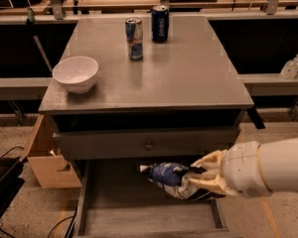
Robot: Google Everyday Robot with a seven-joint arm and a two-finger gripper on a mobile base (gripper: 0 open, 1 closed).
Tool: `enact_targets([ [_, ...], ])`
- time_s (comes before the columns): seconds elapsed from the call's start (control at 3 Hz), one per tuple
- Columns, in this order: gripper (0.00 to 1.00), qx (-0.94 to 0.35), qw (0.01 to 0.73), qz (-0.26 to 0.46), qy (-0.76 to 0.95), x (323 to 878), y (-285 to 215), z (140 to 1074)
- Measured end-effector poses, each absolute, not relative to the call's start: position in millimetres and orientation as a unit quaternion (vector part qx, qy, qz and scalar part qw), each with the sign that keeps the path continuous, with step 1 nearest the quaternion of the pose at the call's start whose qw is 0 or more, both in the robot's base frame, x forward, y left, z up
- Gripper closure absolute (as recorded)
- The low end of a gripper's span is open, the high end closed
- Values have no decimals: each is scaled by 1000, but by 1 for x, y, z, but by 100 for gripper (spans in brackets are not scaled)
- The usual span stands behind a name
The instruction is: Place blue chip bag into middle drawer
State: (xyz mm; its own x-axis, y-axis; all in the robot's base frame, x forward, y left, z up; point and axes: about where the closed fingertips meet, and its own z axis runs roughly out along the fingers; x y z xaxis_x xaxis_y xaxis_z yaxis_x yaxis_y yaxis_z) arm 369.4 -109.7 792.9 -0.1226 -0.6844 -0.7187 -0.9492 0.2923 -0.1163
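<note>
The blue chip bag (170, 177), crinkled dark-blue foil with white print, hangs over the open middle drawer (114, 207), a wide shallow grey box pulled out below the cabinet. My gripper (196, 178) comes in from the right on a white arm (268, 165) and is shut on the bag's right end. The cream fingers (208, 163) clamp the foil. The bag sits just below the grey drawer front with a round knob (148, 145) and above the drawer's floor.
On the grey cabinet top (188, 78) stand a white bowl (75, 73) at the left and two soda cans (134, 38) (160, 24) at the back. A cardboard box (44, 157) sits on the floor at the left. A sanitiser bottle (290, 67) stands on the right ledge.
</note>
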Motion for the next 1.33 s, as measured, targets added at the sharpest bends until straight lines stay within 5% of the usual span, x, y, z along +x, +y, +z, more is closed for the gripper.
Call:
enact_targets([
  [1.33, 100, -498, 336, 290, 745, 332, -44, 622],
])
